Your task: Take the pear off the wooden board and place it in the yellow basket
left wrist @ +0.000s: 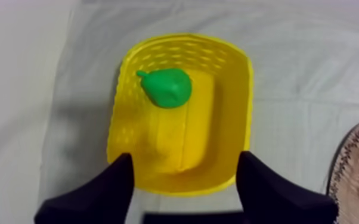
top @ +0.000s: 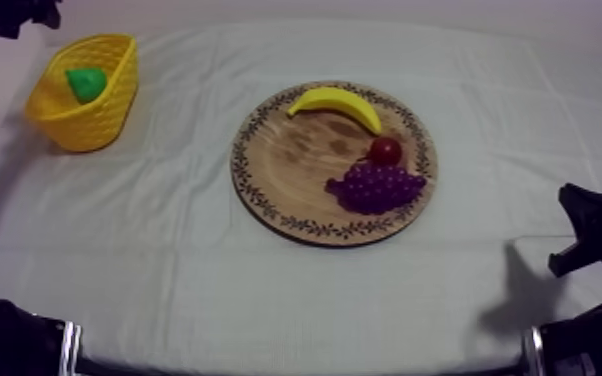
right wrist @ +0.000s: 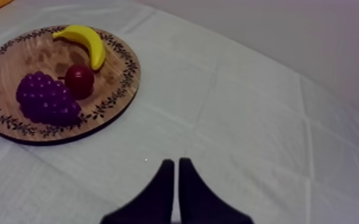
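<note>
The green pear [top: 86,82] lies inside the yellow basket [top: 90,125] at the table's far left. My left arm [top: 10,15] hangs above it. In the left wrist view my left gripper [left wrist: 186,158] is open above the basket [left wrist: 240,113], with its black fingers [left wrist: 113,190] spread to the basket's width and nothing between them. The pear [left wrist: 167,87] rests loose on the basket floor. The round wooden board [top: 265,175] sits mid-table. My right gripper [right wrist: 176,164] is shut on nothing, well above the cloth near the front right [top: 590,235].
On the board lie a banana [top: 335,103], a small red fruit [top: 385,150] and purple grapes [top: 375,186], also seen from the right wrist as banana [right wrist: 83,42], red fruit [right wrist: 79,80] and grapes [right wrist: 46,98]. Bare cloth separates basket and board.
</note>
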Available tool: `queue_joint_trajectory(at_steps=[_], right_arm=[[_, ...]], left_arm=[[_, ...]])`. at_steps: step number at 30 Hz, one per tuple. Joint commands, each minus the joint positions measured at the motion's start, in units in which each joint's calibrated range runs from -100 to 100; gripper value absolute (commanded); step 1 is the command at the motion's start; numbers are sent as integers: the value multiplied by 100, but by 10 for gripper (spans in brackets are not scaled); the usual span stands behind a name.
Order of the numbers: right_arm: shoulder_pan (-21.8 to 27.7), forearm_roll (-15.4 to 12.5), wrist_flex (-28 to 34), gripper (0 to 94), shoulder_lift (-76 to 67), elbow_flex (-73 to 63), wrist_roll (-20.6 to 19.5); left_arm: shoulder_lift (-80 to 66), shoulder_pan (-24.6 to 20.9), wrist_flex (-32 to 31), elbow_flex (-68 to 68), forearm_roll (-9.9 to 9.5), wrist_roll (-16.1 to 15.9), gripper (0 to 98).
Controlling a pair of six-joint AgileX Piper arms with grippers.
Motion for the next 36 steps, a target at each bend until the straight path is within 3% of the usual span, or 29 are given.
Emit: queue_joint_trajectory(at_steps=[1,8,16,25,36], right_arm=[[-3,0,0,5,-1,-1,-3],[-3,0,0,5,-1,-1,-3],[-3,0,0,5,-1,-1,-3],[-3,0,0,5,-1,-1,-3],[-3,0,0,5,-1,-1,1]], left_arm=[[-1070,7,-14,347,13,-21,548],[-2706,-68,-194,1045,172,-107,351],[-4604,-160,-923,2629,251,-137,97],[-6548,-123,-1625,4682,385,-167,33],[-7701,-139,-2398,6545,453,-117,1]])
